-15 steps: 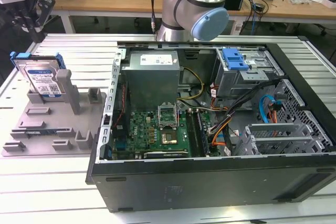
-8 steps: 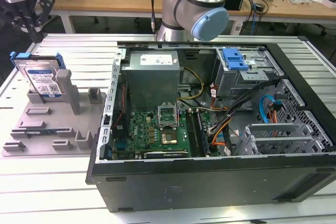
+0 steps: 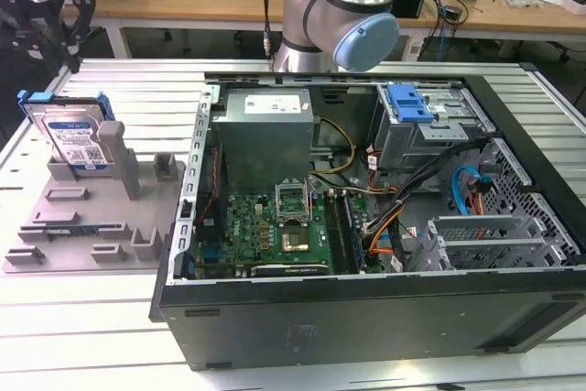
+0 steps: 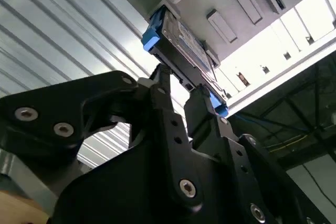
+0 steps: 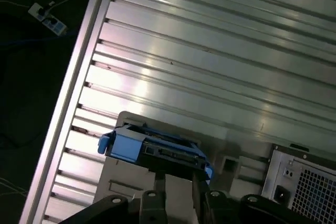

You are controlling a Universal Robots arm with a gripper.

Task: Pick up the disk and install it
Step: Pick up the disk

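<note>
Usefully, second wrist view shows the tool (image 4: 180,81) parted.

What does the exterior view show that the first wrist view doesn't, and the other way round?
Exterior view: the inside of the computer case, its green circuit board and the robot arm. First wrist view: the dark floor beside the table, with a small white object on it. Both: the disk upright in its grey stand on the ribbed table, the open pincer close by.

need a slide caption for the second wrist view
Open gripper lined up over the hard drive in its blue bracket, standing in a grey holder.
</note>
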